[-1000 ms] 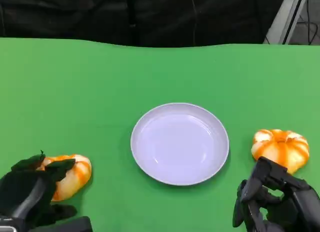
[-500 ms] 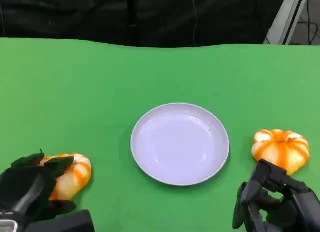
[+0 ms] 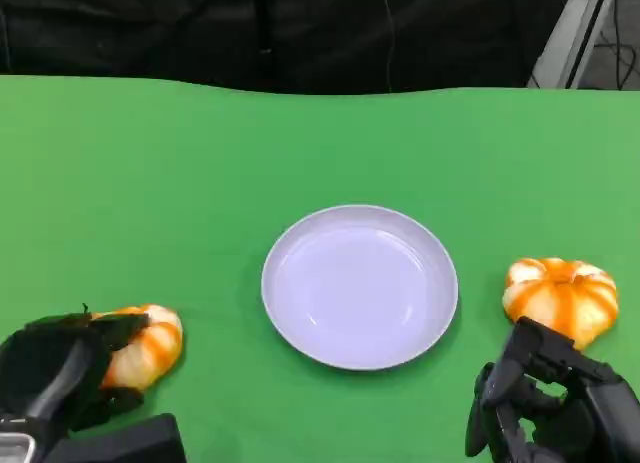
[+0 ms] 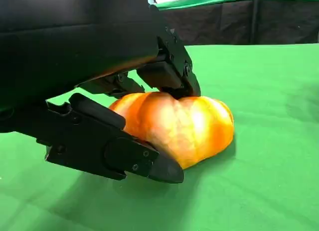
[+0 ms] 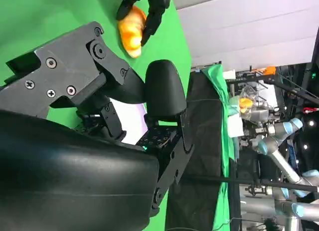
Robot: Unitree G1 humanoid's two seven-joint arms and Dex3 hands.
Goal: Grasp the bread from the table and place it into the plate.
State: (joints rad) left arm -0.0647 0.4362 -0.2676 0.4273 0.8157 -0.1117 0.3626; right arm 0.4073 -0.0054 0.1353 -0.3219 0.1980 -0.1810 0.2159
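On the counter's point(image 3: 180, 153) near left, the left robot hand point(image 3: 55, 378) closes around a bread roll point(image 3: 150, 343) that rests on the green surface. Lifting it right to the plate point(image 3: 290, 328) comes next. Right robot hand point(image 3: 550, 408) hangs curled, holding nothing.

A green cloth covers the desk point(image 3: 200, 153). Behind its far edge hangs a dark backdrop point(image 3: 300, 33), with a metal frame point(image 3: 575, 28) at the right.

Left of the pale lavender plate point(image 3: 359, 286) lay orange-and-cream striped bread point(image 3: 143, 345); a matching loaf point(image 3: 561, 296) lay right of it, on the green tablecloth point(image 3: 200, 173)
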